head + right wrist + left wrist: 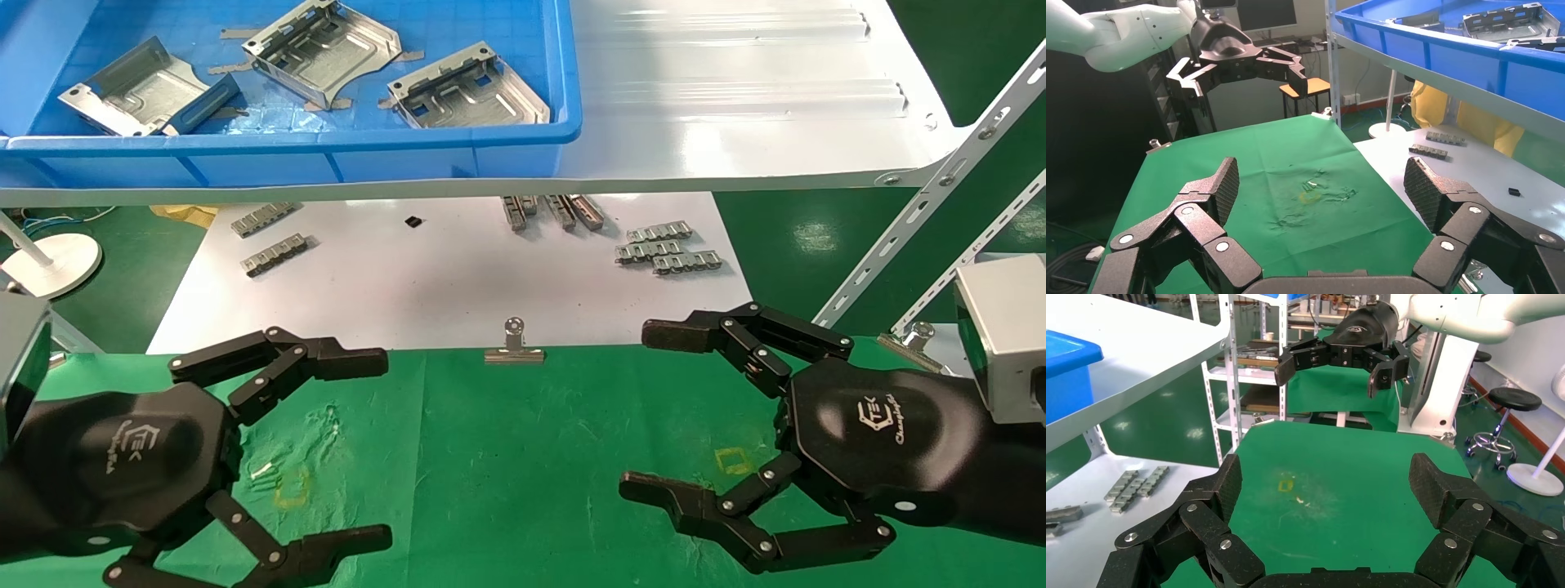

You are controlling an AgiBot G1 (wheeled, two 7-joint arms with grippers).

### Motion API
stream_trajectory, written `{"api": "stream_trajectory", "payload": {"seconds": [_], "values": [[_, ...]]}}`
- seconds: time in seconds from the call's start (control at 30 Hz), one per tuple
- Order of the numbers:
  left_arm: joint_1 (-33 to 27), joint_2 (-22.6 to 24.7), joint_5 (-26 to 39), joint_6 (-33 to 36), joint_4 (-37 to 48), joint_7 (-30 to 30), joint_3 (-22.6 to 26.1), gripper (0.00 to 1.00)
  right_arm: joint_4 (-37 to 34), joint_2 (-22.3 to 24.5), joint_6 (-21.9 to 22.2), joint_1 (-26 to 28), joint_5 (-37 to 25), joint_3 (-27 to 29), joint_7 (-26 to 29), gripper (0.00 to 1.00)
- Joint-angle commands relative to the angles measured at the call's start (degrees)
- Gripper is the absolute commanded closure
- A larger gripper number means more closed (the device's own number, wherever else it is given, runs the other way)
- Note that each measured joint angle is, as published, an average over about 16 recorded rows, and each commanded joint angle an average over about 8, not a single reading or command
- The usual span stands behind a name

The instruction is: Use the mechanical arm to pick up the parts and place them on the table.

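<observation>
Three silver sheet-metal parts (323, 51) lie in the blue bin (368, 151) on the white shelf, one at the left (139, 90) and one at the right (467, 95); they also show in the right wrist view as parts (1508, 18). My left gripper (372, 445) hovers open over the green table (507, 465) at the near left, nothing between its fingers. My right gripper (654, 412) is open over the table's near right, also empty. From the left wrist, my left gripper (1324, 478) frames bare green cloth; from the right wrist, my right gripper (1321, 184) does the same.
Below the shelf (735, 98) a white sheet (441, 278) carries several grey link strips (666, 249), more strips (274, 253) and a small black piece (414, 221). A silver binder clip (514, 347) sits at the cloth's far edge. Slotted metal struts (923, 204) rise at right.
</observation>
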Motion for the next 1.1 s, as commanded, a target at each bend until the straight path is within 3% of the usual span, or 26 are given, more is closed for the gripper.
{"api": "stream_trajectory", "payload": {"seconds": [0.03, 0.53, 0.57, 0.8, 0.83, 1.1], "values": [[0.0, 0.0, 0.0, 0.0, 0.0, 0.0, 0.0, 0.00, 0.0, 0.0, 0.0, 0.0, 0.0, 0.0, 0.0, 0.00], [0.0, 0.0, 0.0, 0.0, 0.0, 0.0, 0.0, 0.00, 0.0, 0.0, 0.0, 0.0, 0.0, 0.0, 0.0, 0.00], [0.0, 0.0, 0.0, 0.0, 0.0, 0.0, 0.0, 0.00, 0.0, 0.0, 0.0, 0.0, 0.0, 0.0, 0.0, 0.07], [0.0, 0.0, 0.0, 0.0, 0.0, 0.0, 0.0, 0.00, 0.0, 0.0, 0.0, 0.0, 0.0, 0.0, 0.0, 0.95], [0.0, 0.0, 0.0, 0.0, 0.0, 0.0, 0.0, 0.00, 0.0, 0.0, 0.0, 0.0, 0.0, 0.0, 0.0, 1.00], [0.0, 0.0, 0.0, 0.0, 0.0, 0.0, 0.0, 0.00, 0.0, 0.0, 0.0, 0.0, 0.0, 0.0, 0.0, 1.00]]}}
